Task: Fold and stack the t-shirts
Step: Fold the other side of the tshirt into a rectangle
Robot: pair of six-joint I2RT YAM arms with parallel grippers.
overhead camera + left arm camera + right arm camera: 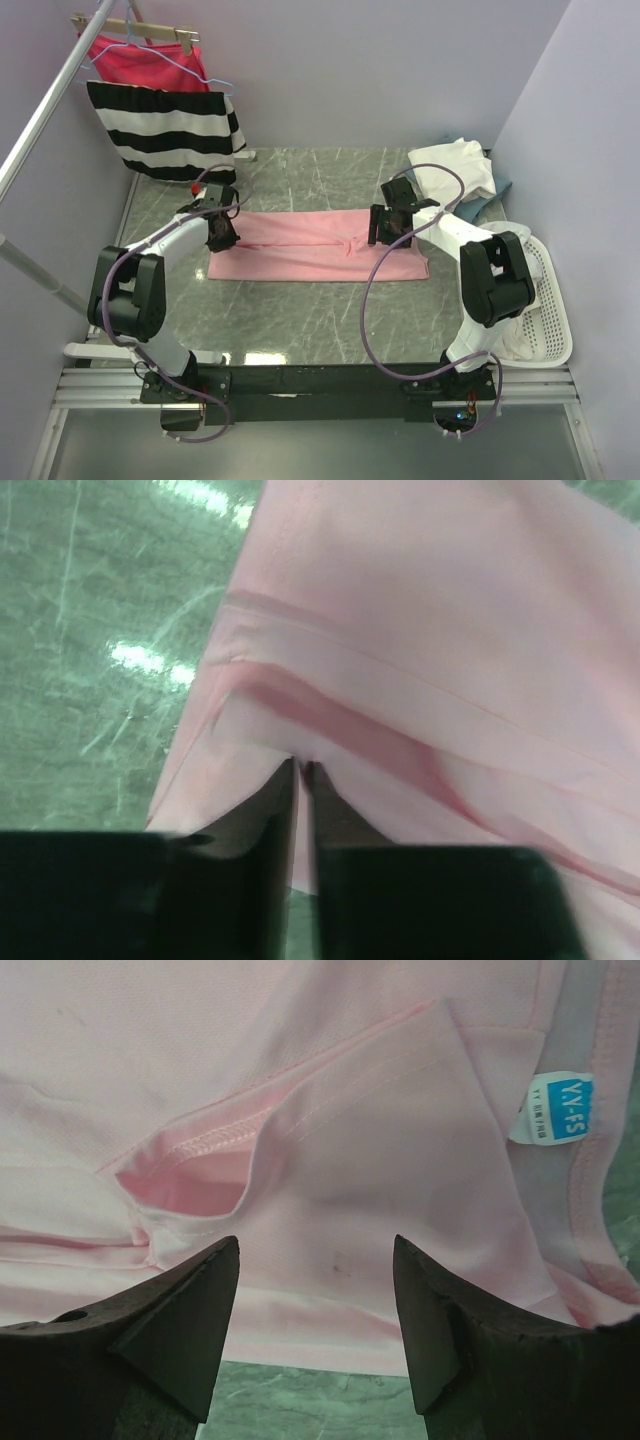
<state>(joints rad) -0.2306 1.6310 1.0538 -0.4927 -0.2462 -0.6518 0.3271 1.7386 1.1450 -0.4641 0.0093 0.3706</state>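
Note:
A light pink t-shirt [300, 255] lies folded into a long strip across the middle of the table. My left gripper [222, 232] is at its left end, and in the left wrist view the left gripper [300, 768] is shut, pinching a fold of the pink t-shirt [430, 630]. My right gripper [390, 228] hovers over the right end near the collar. In the right wrist view the right gripper [315, 1255] stands open over a folded sleeve [380, 1180] without touching it, and a neck label [558, 1108] shows. Cream-white t-shirts [455, 170] are piled at the back right, over a blue one [502, 186].
A white basket [548, 300] stands at the table's right edge. A black-and-white striped garment [170, 130] and a magenta-red one [140, 58] hang on a rack at the back left. Green marble table [320, 320] shows in front of the pink shirt.

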